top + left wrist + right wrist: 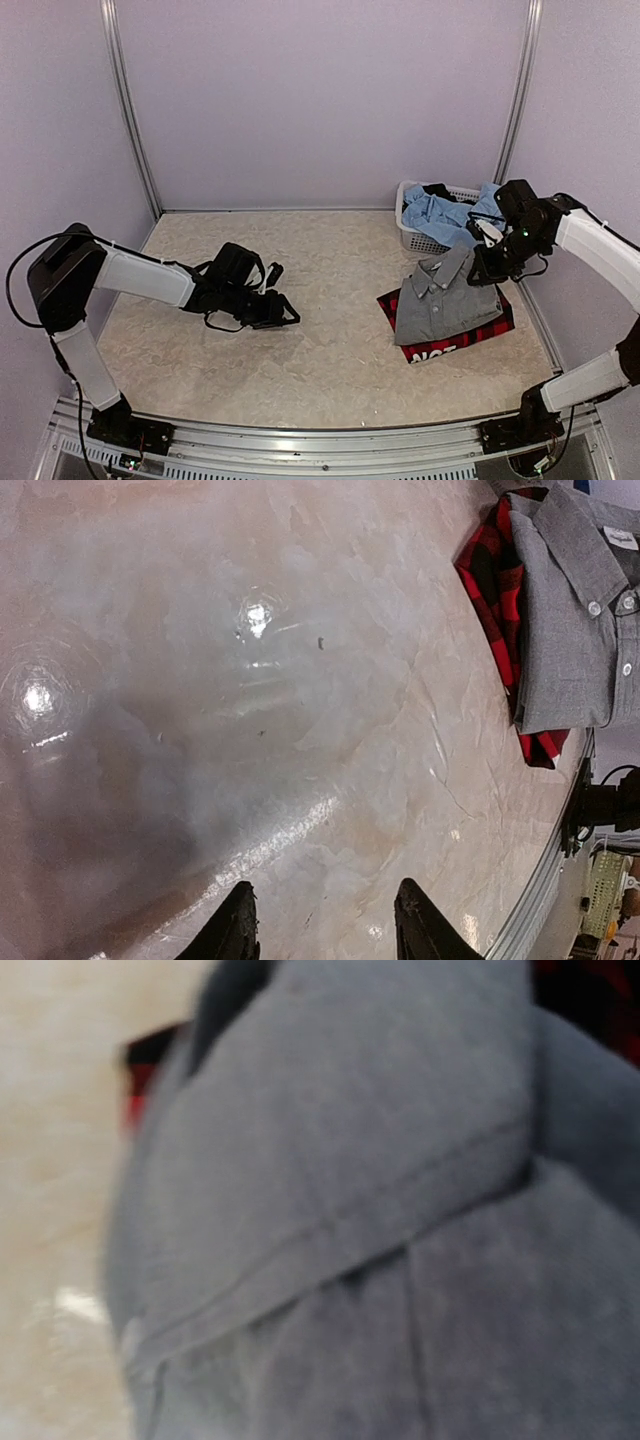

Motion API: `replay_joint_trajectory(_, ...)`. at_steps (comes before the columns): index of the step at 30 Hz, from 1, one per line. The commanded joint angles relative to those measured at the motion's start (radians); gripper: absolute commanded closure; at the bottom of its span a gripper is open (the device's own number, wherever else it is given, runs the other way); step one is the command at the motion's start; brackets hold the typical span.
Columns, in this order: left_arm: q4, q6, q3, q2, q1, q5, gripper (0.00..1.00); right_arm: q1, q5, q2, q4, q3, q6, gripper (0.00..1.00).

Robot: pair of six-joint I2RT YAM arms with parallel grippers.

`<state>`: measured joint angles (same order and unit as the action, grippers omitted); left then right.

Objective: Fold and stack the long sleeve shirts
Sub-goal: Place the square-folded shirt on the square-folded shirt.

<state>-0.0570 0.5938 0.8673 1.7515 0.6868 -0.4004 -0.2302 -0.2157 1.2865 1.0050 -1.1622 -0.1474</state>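
The grey shirt (435, 300) lies folded on top of the red-and-black plaid shirt (497, 322), right of centre on the table. My right gripper (483, 268) is down at the grey shirt's collar corner, which rises toward it. In the right wrist view grey fabric (350, 1210) fills the picture and hides the fingers, with a strip of plaid (150, 1080) at the left. My left gripper (288, 312) hovers low over bare table left of centre. It is open (325, 920) with nothing between its fingers, and both shirts (570, 610) show at the upper right of its view.
A white laundry basket (415, 240) with a blue garment (440, 215) stands at the back right, just behind the right gripper. Purple walls close in the back and sides. A metal rail (300, 440) runs along the near edge.
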Motion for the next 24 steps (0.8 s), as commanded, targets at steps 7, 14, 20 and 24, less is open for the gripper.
replay_joint_trajectory(7,0.014,0.0,0.042,0.037,0.025,-0.02,0.57,0.038,0.265,0.095,0.026,-0.063,-0.055,0.9)
replay_joint_trajectory(14,0.027,-0.001,0.052,0.034,0.026,-0.015,0.57,0.058,0.383,0.191,0.007,-0.056,-0.063,0.87)
replay_joint_trajectory(20,0.034,-0.002,0.054,0.034,0.028,-0.011,0.57,0.063,0.484,0.245,-0.045,-0.034,-0.053,0.79)
replay_joint_trajectory(24,0.031,0.004,0.063,0.042,0.033,-0.012,0.58,0.063,0.54,0.258,-0.046,-0.056,-0.08,0.72)
